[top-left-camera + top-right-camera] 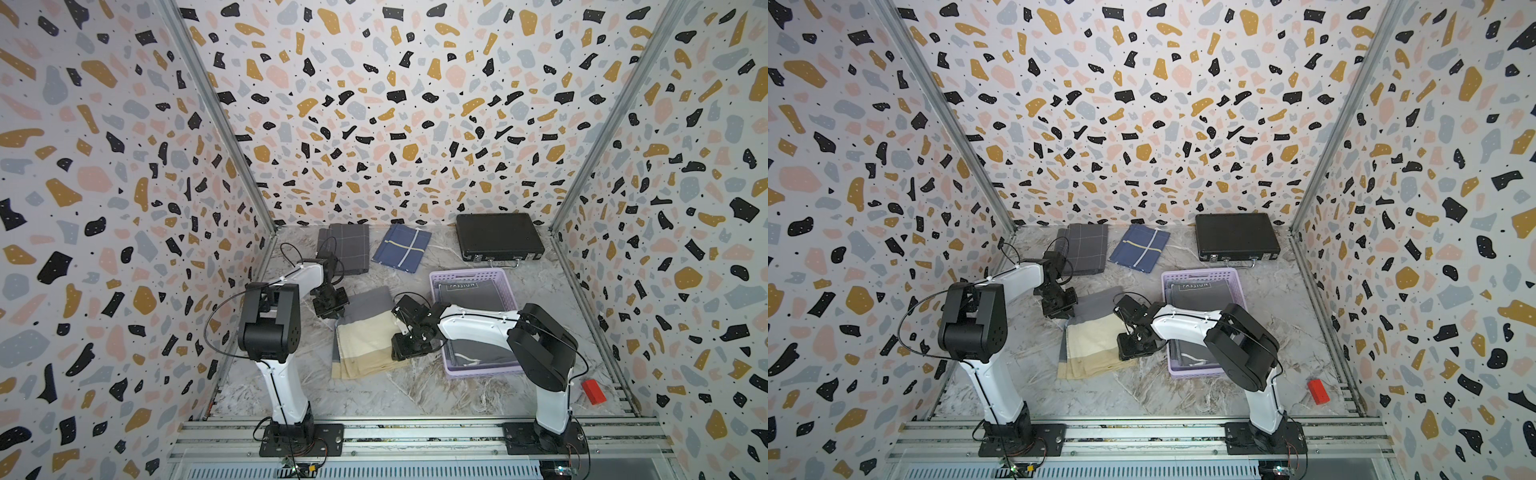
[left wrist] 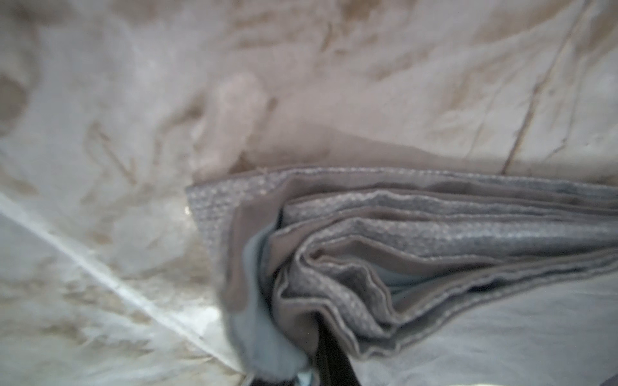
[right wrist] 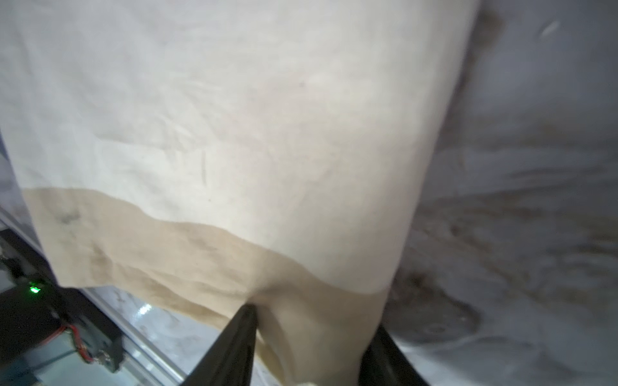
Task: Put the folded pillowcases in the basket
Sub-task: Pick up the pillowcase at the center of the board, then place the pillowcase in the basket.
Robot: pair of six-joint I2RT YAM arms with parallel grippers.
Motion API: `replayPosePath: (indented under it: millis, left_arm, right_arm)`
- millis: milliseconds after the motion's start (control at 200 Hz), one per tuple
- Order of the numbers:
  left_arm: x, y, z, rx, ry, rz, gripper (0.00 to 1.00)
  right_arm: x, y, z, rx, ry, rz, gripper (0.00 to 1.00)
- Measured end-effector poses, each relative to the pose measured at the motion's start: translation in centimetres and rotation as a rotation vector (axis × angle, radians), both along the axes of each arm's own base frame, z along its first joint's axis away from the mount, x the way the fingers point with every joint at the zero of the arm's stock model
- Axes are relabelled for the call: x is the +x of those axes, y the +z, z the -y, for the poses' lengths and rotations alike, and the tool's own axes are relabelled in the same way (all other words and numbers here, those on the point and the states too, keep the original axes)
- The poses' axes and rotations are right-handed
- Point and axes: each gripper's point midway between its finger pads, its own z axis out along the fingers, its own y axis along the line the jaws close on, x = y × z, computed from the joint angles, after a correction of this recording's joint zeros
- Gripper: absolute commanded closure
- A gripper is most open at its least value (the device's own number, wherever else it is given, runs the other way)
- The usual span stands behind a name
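The folded pillowcase (image 1: 365, 336), grey, cream and tan, lies in the middle of the table (image 1: 415, 395), just beside the basket (image 1: 473, 275), which sits nearer the right edge. The left gripper (image 1: 330, 305) pinches its far grey corner. Only the left wrist view shows the layers bunching there. The right gripper (image 3: 317, 317) straddles the tan edge, its fingers (image 3: 234, 344) partly spread and one puckering the cloth. Whether they clamp it I cannot tell.
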Motion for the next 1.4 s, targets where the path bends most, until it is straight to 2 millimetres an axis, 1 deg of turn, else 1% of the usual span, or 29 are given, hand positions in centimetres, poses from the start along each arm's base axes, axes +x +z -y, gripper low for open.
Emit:
replayPosePath:
  millis: [25,45,65,350,415,476,551,586,681,746,841,921,986,1021,1066,1151,1211,1287,1347,1402]
  left_arm:
    - [0.0,0.0,0.1,-0.003,0.0,0.001,0.98]
    - [0.0,0.0,0.1,-0.005,-0.003,0.003,1.0]
    - [0.0,0.0,0.1,-0.006,0.001,0.004,1.0]
    - [-0.3,0.4,0.4,0.008,-0.008,0.026,1.0]
    - [-0.5,1.0,0.7,0.016,-0.018,0.041,1.0]
    - [-0.7,2.0,1.1,0.019,-0.031,0.066,1.0]
    - [-0.8,3.8,1.8,0.018,-0.051,0.113,1.0]
    - [-0.8,4.9,2.2,0.014,-0.062,0.142,1.0]
    - [-1.0,7.9,3.4,-0.001,-0.087,0.222,1.0]
    - [-1.3,9.7,4.3,-0.015,-0.105,0.268,1.0]
    - [-1.8,12.4,6.0,-0.03,-0.136,0.327,1.0]
    - [-1.8,14.9,8.3,-0.054,-0.18,0.381,1.0]
    - [-1.7,16.8,10.6,-0.08,-0.219,0.425,1.0]
    - [-1.6,17.9,11.9,-0.097,-0.24,0.449,1.0]
    - [-1.6,19.1,13.6,-0.119,-0.268,0.476,1.0]
    - [-1.4,20.8,16.9,-0.156,-0.316,0.512,1.0]
    - [-1.2,21.4,19.5,-0.18,-0.35,0.522,1.0]
    - [-0.7,21.2,22.6,-0.202,-0.389,0.522,1.0]
    - [-0.3,20.5,25.0,-0.213,-0.417,0.511,1.0]
    - [-0.2,19.5,26.7,-0.217,-0.437,0.495,1.0]
  right_arm:
    - [0.0,-0.1,0.0,0.0,-0.009,-0.005,0.9]
    - [-0.1,-0.1,0.0,0.001,-0.007,-0.007,0.94]
    - [-0.1,-0.1,0.0,0.001,-0.009,-0.009,1.0]
    - [-0.1,0.0,-0.1,-0.001,-0.018,-0.005,1.0]
    - [-0.2,0.3,0.1,-0.007,-0.019,0.002,1.0]
    - [-0.1,1.0,0.2,-0.007,-0.02,0.02,1.0]
    - [0.1,2.5,0.4,0.008,-0.026,0.054,1.0]
    - [0.3,3.6,0.4,0.021,-0.03,0.075,1.0]
    - [0.7,6.9,0.6,0.052,-0.036,0.136,1.0]
    - [1.1,9.5,0.8,0.075,-0.044,0.188,1.0]
    - [1.6,12.6,1.9,0.086,-0.059,0.258,1.0]
    - [1.8,14.6,3.8,0.076,-0.085,0.3,1.0]
    - [2.4,15.9,5.9,0.067,-0.123,0.328,1.0]
    - [2.9,16.5,7.5,0.061,-0.153,0.34,1.0]
    - [3.6,17.2,10.0,0.045,-0.204,0.359,1.0]
    - [4.5,17.6,14.9,0.004,-0.296,0.376,1.0]
    - [5.0,17.6,18.0,-0.029,-0.357,0.383,1.0]
    - [5.0,17.1,21.5,-0.078,-0.418,0.376,1.0]
    - [4.7,16.3,23.6,-0.111,-0.452,0.357,1.0]
    - [4.4,15.5,25.3,-0.142,-0.477,0.334,1.0]
